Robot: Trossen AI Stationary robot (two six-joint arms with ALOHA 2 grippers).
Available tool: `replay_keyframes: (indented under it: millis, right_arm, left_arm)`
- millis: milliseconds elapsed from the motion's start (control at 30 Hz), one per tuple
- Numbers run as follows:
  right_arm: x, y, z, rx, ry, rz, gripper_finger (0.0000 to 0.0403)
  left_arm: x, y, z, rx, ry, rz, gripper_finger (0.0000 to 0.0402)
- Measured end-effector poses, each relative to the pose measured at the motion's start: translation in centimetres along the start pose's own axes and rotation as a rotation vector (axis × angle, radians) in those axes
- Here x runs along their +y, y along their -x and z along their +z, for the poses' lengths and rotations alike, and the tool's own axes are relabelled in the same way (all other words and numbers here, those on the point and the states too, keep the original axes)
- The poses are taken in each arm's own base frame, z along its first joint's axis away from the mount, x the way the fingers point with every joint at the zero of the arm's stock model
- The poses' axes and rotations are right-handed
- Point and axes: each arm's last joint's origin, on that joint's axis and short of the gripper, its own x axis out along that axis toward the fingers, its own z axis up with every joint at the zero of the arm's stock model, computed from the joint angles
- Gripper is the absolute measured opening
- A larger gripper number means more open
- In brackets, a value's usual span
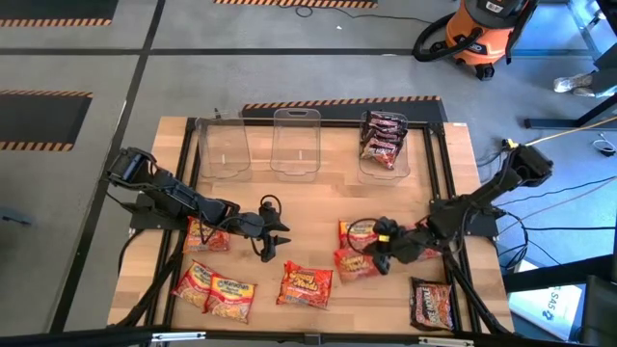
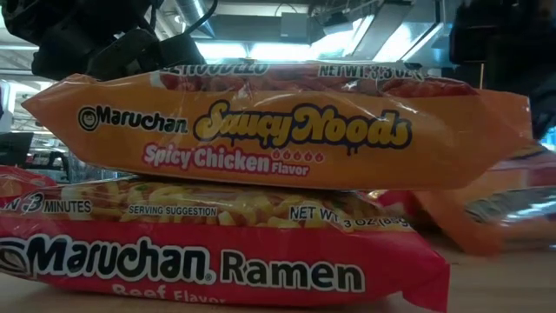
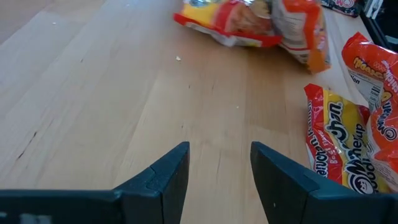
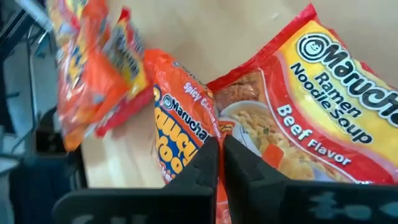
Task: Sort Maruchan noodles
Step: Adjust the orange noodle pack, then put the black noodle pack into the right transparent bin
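Note:
Several Maruchan noodle packets lie flat on the wooden table (image 1: 318, 193). A red and yellow one (image 1: 207, 234) and two more (image 1: 214, 291) are at the left, and one (image 1: 307, 284) is near the front. A beef packet (image 4: 311, 118) lies at the right, and an orange Saucy Noods packet (image 4: 177, 134) is held in my right gripper. A dark one (image 1: 432, 304) is in the near right corner. My right gripper (image 1: 382, 247) is shut, its tips pinching the edge of the orange packet. My left gripper (image 3: 219, 168) stands open over bare wood, left of centre. My right gripper has its fingertips shut on the orange packet's edge (image 4: 199, 140), holding it above the table.
Three clear bins stand along the far edge; the left one (image 1: 224, 146) and middle one (image 1: 296, 143) show nothing inside, while the right one (image 1: 384, 145) holds dark packets. A black frame (image 1: 439, 173) borders the table. Close to the low camera, an orange packet (image 2: 278, 130) lies on a red one (image 2: 217, 261).

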Motion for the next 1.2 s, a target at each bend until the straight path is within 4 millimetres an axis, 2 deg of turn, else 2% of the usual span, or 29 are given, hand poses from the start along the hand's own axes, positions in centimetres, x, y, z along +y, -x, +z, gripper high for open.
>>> replay_keyframes:
  millis: [100, 167, 367, 467, 567, 733, 900, 1067, 1200]
  right_arm:
    - [-0.6, -0.3, 0.9, -0.001, -0.009, -0.022, 0.0009]
    - [-0.9, -0.5, 1.3, 0.020, -0.014, -0.028, 0.0026]
    - [-1.4, -0.7, 2.1, 0.118, 0.054, 0.021, 0.0138]
    - [-1.5, -0.2, 2.5, 0.253, 0.027, 0.126, 0.0197]
    - [-1.1, 0.9, 2.2, 0.403, -0.069, 0.225, 0.0234]
    - [0.6, 3.0, 0.3, 0.543, -0.176, 0.311, 0.0247]
    - [1.2, 3.9, -1.1, 0.552, -0.207, 0.295, 0.0248]
    - [2.2, 5.0, -2.6, 0.728, -0.316, 0.278, 0.0248]
    - [3.5, 6.1, -3.9, 0.804, -0.403, 0.252, 0.0248]
  left_arm:
    - [0.0, 0.0, 0.0, 0.000, 0.000, 0.000, 0.0165]
    - [0.0, 0.0, 0.0, 0.000, 0.001, 0.000, 0.0165]
    - [0.0, 0.0, 0.0, 0.001, 0.018, -0.001, 0.0165]
    - [0.0, 0.0, 0.0, 0.001, 0.018, -0.002, 0.0165]
    - [0.0, 0.0, 0.0, 0.002, 0.018, -0.002, 0.0165]
    - [0.0, 0.0, 0.0, 0.007, 0.017, -0.001, 0.0165]
    - [0.1, 0.0, 0.0, 0.006, 0.012, 0.002, 0.0165]
    - [0.1, 0.0, 0.0, 0.006, 0.016, 0.002, 0.0165]
    - [0.0, 0.0, 0.0, 0.006, 0.018, -0.001, 0.0165]
